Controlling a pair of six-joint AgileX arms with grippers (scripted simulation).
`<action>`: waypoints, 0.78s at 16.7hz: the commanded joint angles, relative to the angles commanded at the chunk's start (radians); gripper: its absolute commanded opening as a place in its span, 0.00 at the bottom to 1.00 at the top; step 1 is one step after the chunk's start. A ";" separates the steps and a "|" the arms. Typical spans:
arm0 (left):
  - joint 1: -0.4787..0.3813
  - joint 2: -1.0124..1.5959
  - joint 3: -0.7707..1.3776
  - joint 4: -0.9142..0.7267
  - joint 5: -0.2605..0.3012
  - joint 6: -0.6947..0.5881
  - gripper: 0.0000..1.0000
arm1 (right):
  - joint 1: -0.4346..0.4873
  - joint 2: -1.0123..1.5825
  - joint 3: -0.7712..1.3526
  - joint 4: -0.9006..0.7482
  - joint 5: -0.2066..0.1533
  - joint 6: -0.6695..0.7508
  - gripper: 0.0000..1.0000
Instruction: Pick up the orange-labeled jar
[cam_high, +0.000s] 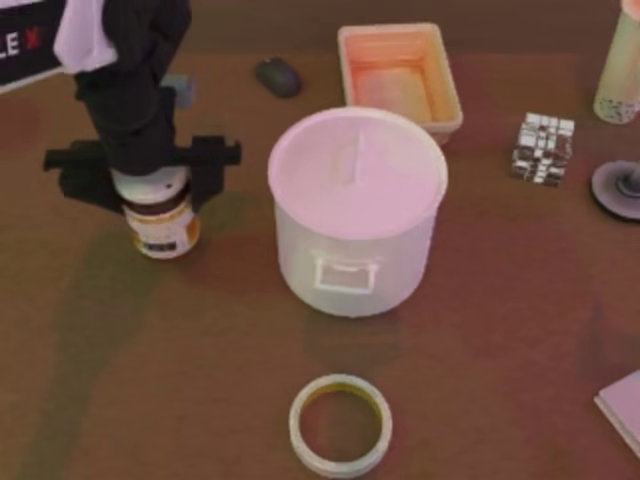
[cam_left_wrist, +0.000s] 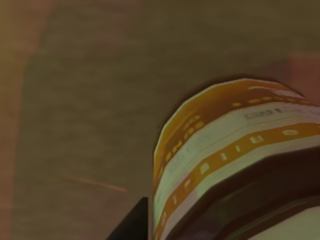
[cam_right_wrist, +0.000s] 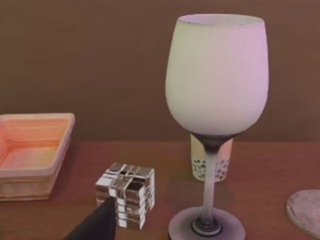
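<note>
One orange-labeled jar (cam_high: 165, 222) is grasped at its cap by the left gripper (cam_high: 148, 178), left of the white bucket (cam_high: 357, 215). The state of the right gripper's fingers cannot be told.

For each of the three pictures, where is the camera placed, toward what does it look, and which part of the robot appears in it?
Top view: above the table, looking down; left arm and left gripper over the orange-labeled jar.
Left wrist view: on the left arm, close on the jar's label; one dark fingertip.
Right wrist view: low, facing the wine glass and mirror cube; a fingertip only.
Shared: cube, orange tray.
</note>
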 joint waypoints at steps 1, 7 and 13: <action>0.000 0.011 -0.018 0.032 0.000 0.001 0.00 | 0.000 0.000 0.000 0.000 0.000 0.000 1.00; -0.001 0.037 -0.059 0.101 0.000 0.001 0.00 | 0.000 0.000 0.000 0.000 0.000 0.000 1.00; -0.001 0.037 -0.059 0.101 0.000 0.001 0.38 | 0.000 0.000 0.000 0.000 0.000 0.000 1.00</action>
